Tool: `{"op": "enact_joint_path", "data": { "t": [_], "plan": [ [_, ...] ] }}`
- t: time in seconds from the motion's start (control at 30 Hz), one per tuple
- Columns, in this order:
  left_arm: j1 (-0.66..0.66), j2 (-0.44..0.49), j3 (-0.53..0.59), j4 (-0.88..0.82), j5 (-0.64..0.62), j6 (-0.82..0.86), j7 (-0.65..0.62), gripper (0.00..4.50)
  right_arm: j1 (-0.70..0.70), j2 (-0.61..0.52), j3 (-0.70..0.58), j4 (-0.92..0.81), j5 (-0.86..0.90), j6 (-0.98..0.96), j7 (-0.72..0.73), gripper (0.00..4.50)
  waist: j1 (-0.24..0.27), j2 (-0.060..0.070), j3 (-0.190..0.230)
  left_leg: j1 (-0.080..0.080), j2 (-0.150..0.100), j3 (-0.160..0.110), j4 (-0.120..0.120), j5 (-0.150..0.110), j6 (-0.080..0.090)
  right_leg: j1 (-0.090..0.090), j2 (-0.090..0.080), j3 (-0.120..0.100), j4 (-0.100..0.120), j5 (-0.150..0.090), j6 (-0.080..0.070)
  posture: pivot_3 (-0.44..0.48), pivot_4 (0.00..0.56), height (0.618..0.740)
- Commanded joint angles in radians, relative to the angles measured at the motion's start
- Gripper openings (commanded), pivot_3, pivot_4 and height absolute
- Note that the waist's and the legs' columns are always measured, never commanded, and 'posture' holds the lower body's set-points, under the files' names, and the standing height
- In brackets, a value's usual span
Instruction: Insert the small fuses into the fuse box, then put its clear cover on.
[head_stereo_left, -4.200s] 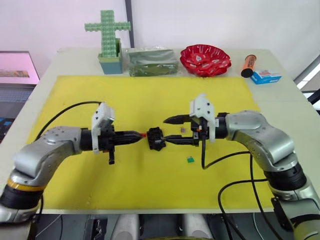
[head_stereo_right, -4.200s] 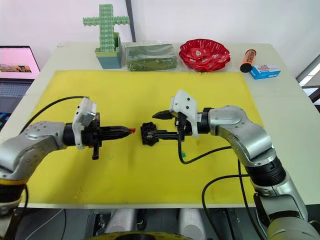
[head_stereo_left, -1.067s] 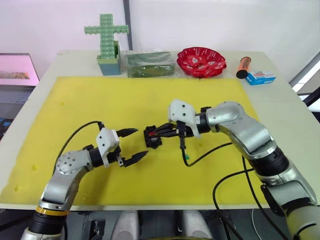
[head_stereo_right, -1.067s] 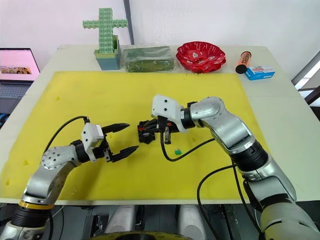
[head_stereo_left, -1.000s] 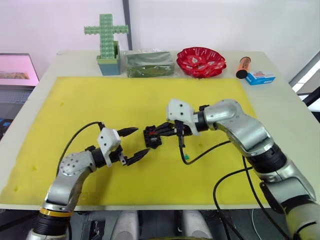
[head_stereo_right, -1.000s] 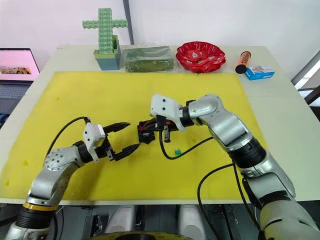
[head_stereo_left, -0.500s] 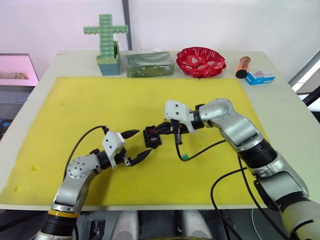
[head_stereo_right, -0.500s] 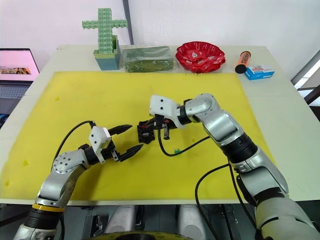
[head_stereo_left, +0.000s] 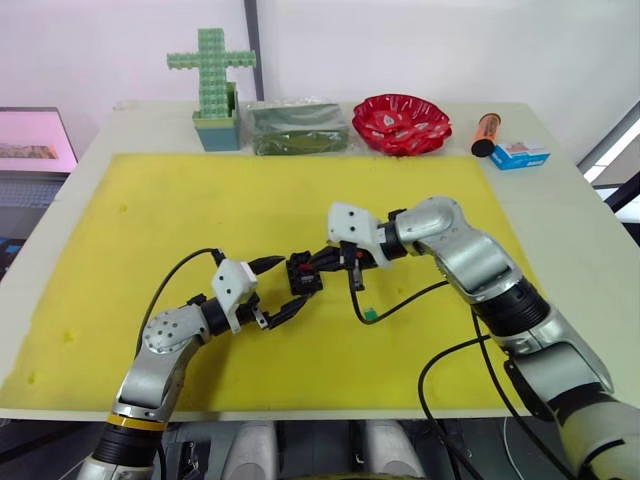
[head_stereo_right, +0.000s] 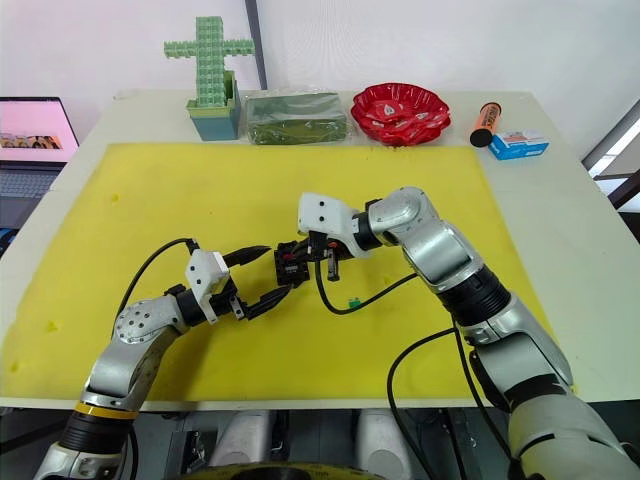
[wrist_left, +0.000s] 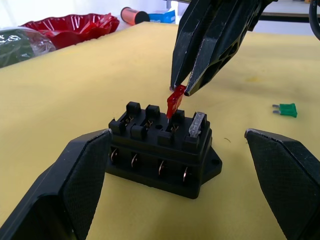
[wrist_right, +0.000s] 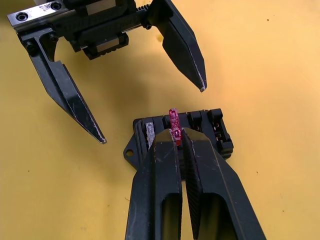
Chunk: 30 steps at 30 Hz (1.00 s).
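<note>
pinching the red fuse over the fuse box on the yellow mat

the right gripper is clamped on the red fuse, whose lower end sits at a slot in the box's top row; how deep it goes is hidden by the fingertips. the grey fuse stands in the end slot beside it. the left gripper is spread wide, one finger either side of the box, touching nothing. the green fuse lies on the mat near the right arm's cable, apart from the box.
</note>
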Motion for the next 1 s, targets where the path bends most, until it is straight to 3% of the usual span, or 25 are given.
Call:
{"op": "enact_joint_path", "data": {
  "t": [0.03,1.0],
  "plan": [
    [0.002,-0.001,-0.01,-0.037,0.0,-0.017,0.006,4.48,-0.025,0.009,-0.004,-0.006,-0.012,-0.021,0.008,0.0,0.0,0.0,0.0,0.0,0.0,0.0,0.0,0.0,0.0,0.0,0.0,0.0,0.0,0.0,0.0,0.0,0.15,0.74],
    [0.013,0.005,-0.01,-0.077,-0.006,0.021,0.025,4.48,-0.038,0.045,0.0,0.089,-0.075,-0.105,0.058,0.0,0.0,0.0,0.0,0.0,0.0,0.0,0.0,0.0,0.0,0.0,0.0,0.0,0.0,0.0,0.0,0.0,0.15,0.74]
  ]
}}
